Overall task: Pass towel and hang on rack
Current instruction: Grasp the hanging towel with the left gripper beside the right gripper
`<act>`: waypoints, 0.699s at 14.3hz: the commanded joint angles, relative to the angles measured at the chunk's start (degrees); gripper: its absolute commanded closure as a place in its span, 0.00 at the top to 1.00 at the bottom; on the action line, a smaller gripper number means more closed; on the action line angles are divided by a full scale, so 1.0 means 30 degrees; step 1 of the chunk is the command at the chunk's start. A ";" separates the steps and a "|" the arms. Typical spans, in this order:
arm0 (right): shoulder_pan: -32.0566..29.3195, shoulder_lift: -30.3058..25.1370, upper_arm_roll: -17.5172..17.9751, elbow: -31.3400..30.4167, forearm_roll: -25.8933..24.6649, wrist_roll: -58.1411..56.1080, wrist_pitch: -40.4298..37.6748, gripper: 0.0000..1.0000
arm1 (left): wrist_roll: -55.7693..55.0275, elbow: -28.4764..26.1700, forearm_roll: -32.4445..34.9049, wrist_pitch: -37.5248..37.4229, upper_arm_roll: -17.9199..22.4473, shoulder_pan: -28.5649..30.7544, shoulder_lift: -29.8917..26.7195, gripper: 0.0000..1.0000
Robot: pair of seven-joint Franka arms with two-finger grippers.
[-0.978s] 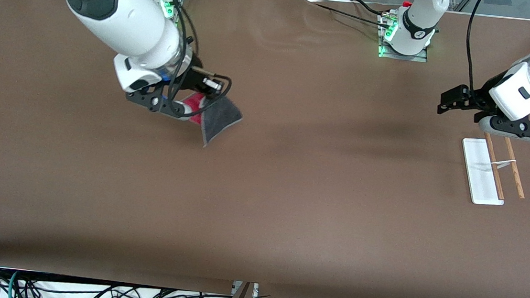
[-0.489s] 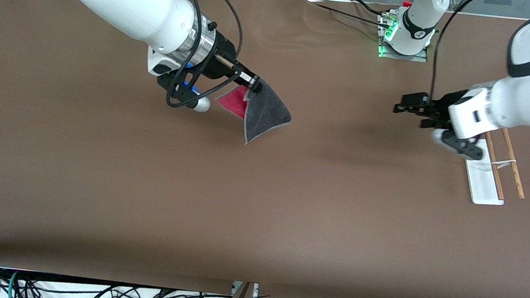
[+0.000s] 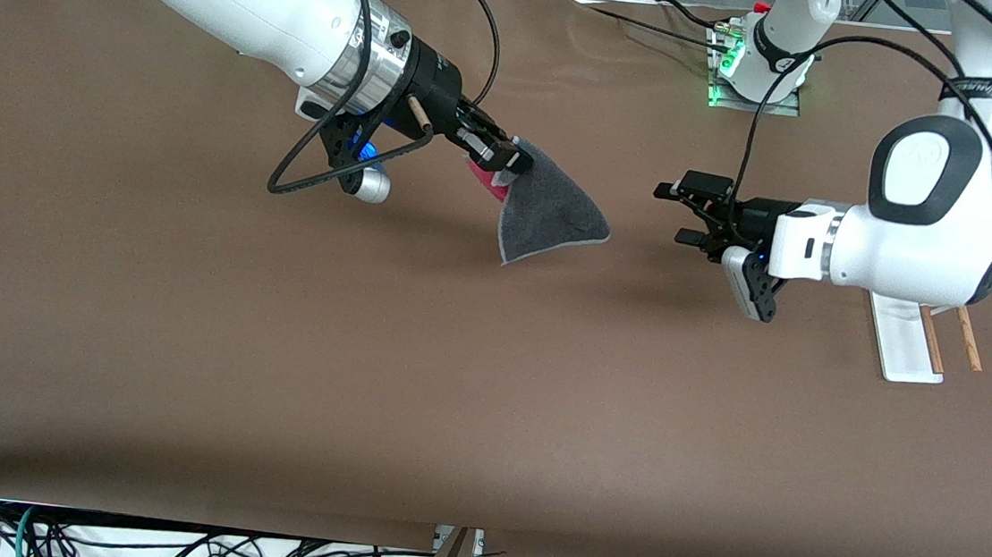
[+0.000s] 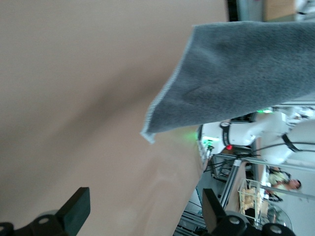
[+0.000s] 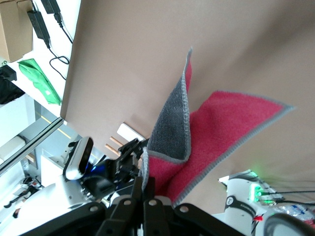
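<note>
Presently the right claw (image 3: pixel 507 156) is clamped on one corner of the towel (image 3: pixel 548 214), holding it up over the middle of the table (image 3: pixel 275 340). The towel hangs from that corner, its grey face toward the front camera, with a sliver of red showing beside the claw. The right wrist view shows the towel (image 5: pixel 216 132) folded on itself, the red inner face exposed and a grey flap with a lighter stitched edge lying across it.

The left claw (image 3: pixel 680 212) is in the air just beside the towel's free edge, apart from it, its fingers spread and pointed at the cloth. In the left wrist view the two fingertips (image 4: pixel 75 209) stand apart with nothing between them, and the towel's (image 4: pixel 236 83) corner hangs ahead of them.

The rack (image 3: pixel 903 346) stands on the table at the left arm's end, partly hidden under that arm; the white base and the ends of two wooden rods show.
</note>
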 commanded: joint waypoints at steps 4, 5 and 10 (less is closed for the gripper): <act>-0.0108 0.0242 0.0493 0.0477 0.0284 0.0642 0.0362 0.00 | 0.8788 0.0204 -0.4371 0.0960 0.0011 -0.0498 0.1876 1.00; -0.0108 0.0242 0.0493 0.0477 0.0284 0.0642 0.0421 0.00 | 1.0225 0.0204 -0.4812 0.1519 0.0011 -0.0644 0.1965 1.00; -0.0079 0.0271 0.0493 0.0506 0.0284 0.0876 0.0539 0.00 | 1.4014 -0.0147 -0.5780 0.1876 -0.0018 -0.1114 0.2434 0.95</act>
